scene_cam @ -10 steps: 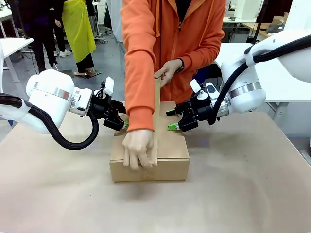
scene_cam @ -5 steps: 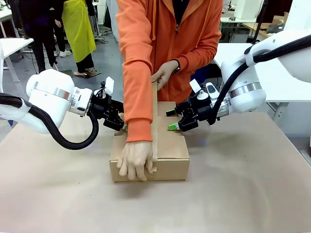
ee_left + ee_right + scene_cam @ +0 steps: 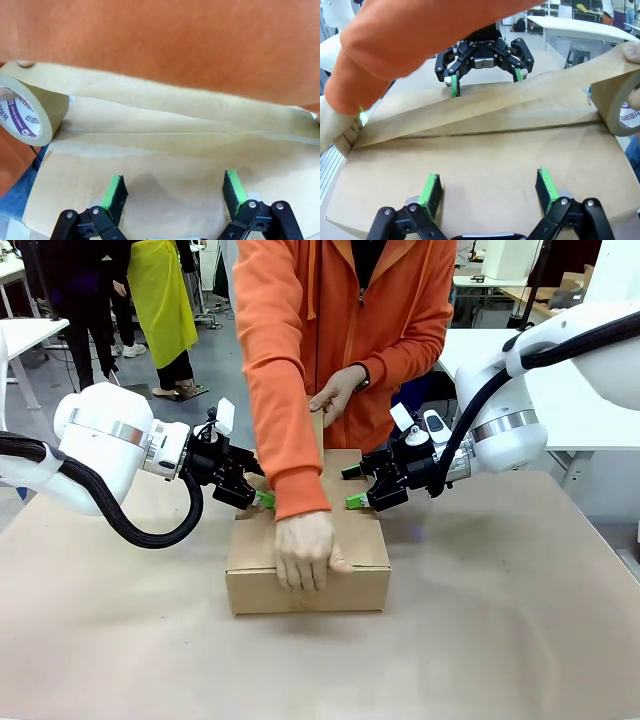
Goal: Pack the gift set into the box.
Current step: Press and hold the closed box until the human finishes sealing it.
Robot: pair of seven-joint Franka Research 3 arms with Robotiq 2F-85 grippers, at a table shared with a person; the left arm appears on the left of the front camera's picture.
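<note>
Flaps are down on the box (image 3: pixel 345 540), mid-counter, gift set presumably inside, unseen. My left pincer (image 3: pixel 259 499) and right pincer (image 3: pixel 357 502) press the flaps, jaws spread, gripping nothing. The person's hand (image 3: pixel 305 550) stretches tape (image 3: pixel 485 107) off the roll (image 3: pixel 27 112). Best I hold steady pressure beside the seam.

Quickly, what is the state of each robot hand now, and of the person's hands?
Left hand: open, pads on the box flap.
Right hand: open, the same.
Person's hands: one presses tape down, the other holds the tape roll.
</note>
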